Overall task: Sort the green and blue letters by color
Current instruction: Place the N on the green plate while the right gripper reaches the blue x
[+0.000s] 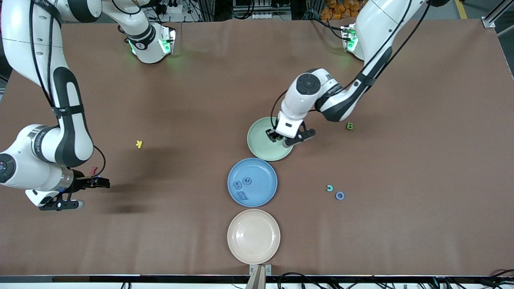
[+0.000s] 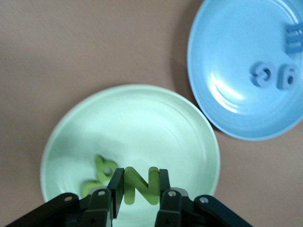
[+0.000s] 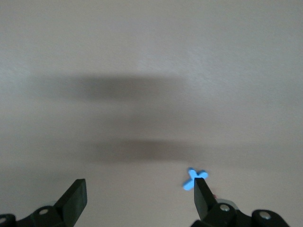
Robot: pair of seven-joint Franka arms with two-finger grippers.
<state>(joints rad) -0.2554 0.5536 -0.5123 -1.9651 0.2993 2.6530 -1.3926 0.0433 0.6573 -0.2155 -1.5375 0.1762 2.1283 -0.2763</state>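
My left gripper (image 1: 283, 138) is over the pale green plate (image 1: 261, 148) and is shut on a green letter N (image 2: 139, 184), held low over the plate (image 2: 142, 123). Other green letters (image 2: 100, 171) lie in that plate beside the N. The blue plate (image 1: 263, 196) holds blue letters (image 1: 242, 184); they also show in the left wrist view (image 2: 274, 75). My right gripper (image 1: 90, 193) is open above the bare table at the right arm's end. A small blue letter (image 3: 193, 178) lies by one of its fingertips (image 3: 201, 194).
A green B (image 1: 349, 126), a teal-green C (image 1: 329, 188) and a blue O (image 1: 339, 195) lie loose toward the left arm's end. A yellow K (image 1: 139, 144) and a small red letter (image 1: 94, 170) lie toward the right arm's end. A beige plate (image 1: 241, 249) is nearest the front camera.
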